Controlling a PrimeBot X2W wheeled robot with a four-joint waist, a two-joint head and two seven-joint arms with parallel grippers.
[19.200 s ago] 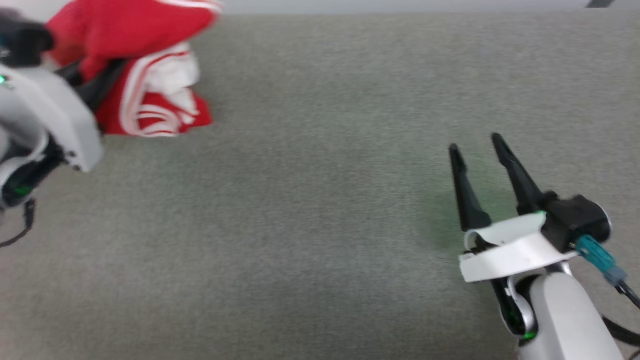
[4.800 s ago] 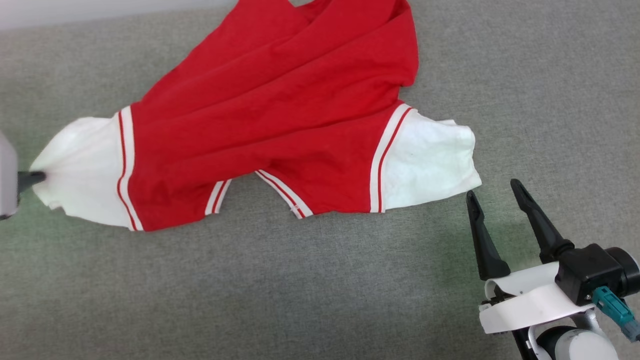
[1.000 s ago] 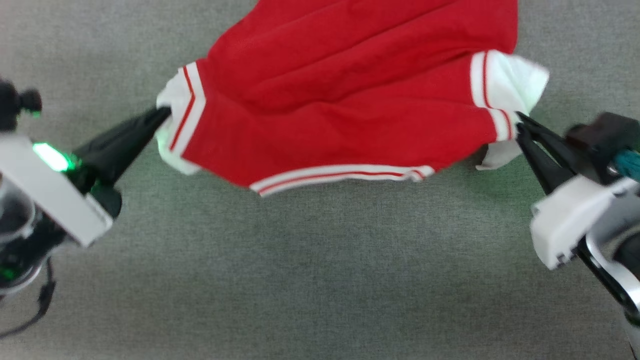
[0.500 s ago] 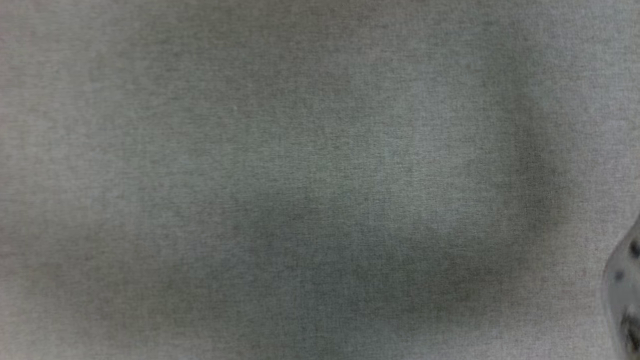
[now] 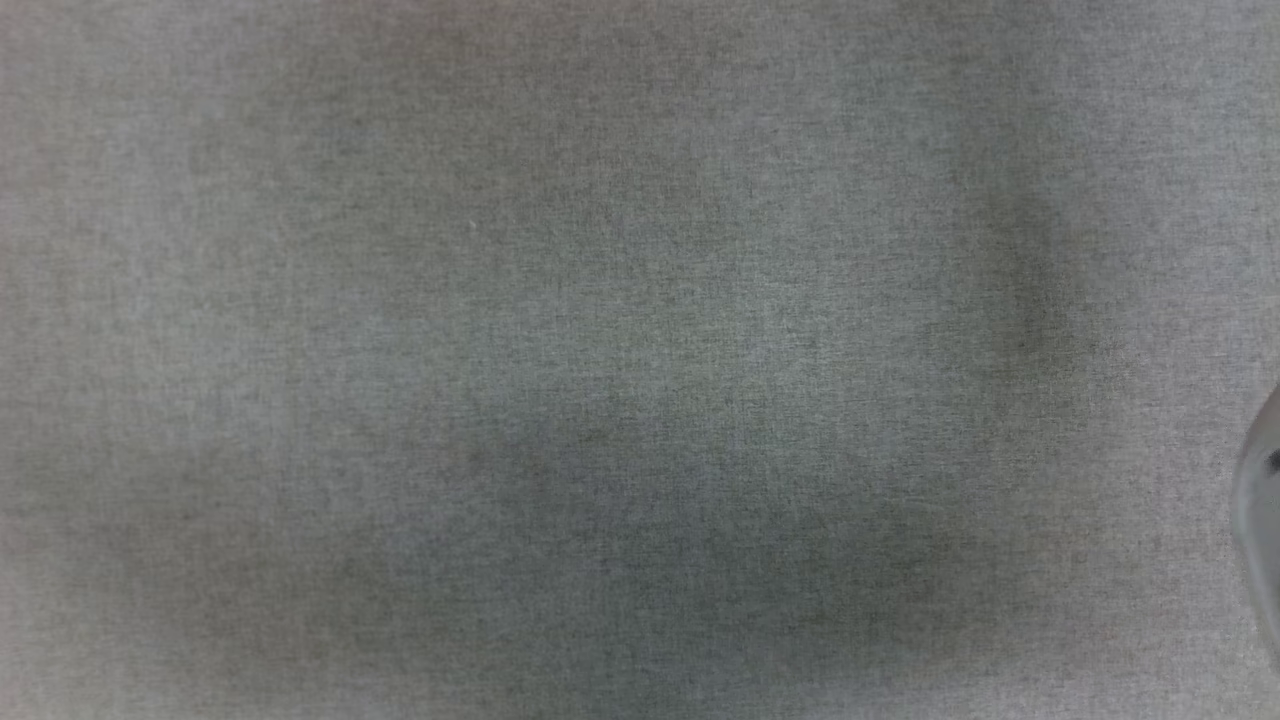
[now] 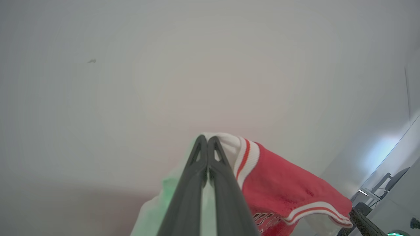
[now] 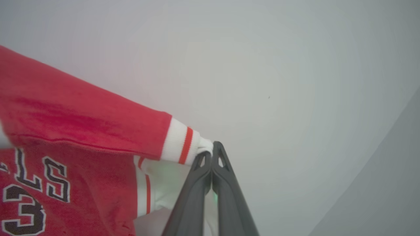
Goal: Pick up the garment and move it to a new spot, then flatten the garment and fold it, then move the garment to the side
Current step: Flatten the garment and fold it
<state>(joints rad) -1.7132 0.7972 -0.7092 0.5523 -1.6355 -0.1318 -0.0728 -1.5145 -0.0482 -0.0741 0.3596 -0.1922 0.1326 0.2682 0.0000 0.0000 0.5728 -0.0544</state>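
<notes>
The garment (image 6: 282, 193) is bright red with white, red-striped bands and hangs in the air between my two arms. In the left wrist view my left gripper (image 6: 207, 139) is shut on a white banded corner of it. In the right wrist view my right gripper (image 7: 211, 146) is shut on another white banded corner, and the garment (image 7: 65, 131) spreads to the left with black-and-white lettering and a number on its front. A pale blurred piece of my right arm (image 5: 1262, 500) shows at the right edge of the head view.
The head view looks down on a grey fabric surface (image 5: 600, 350) with soft shadows across it. Behind the lifted garment both wrist views show a plain pale wall (image 6: 197, 65). Dark furniture (image 6: 384, 186) stands far off at the lower right of the left wrist view.
Earlier the head view showed both grippers holding the garment stretched over the grey surface; now garment and grippers have gone up out of that view, leaving the surface and shadows.
</notes>
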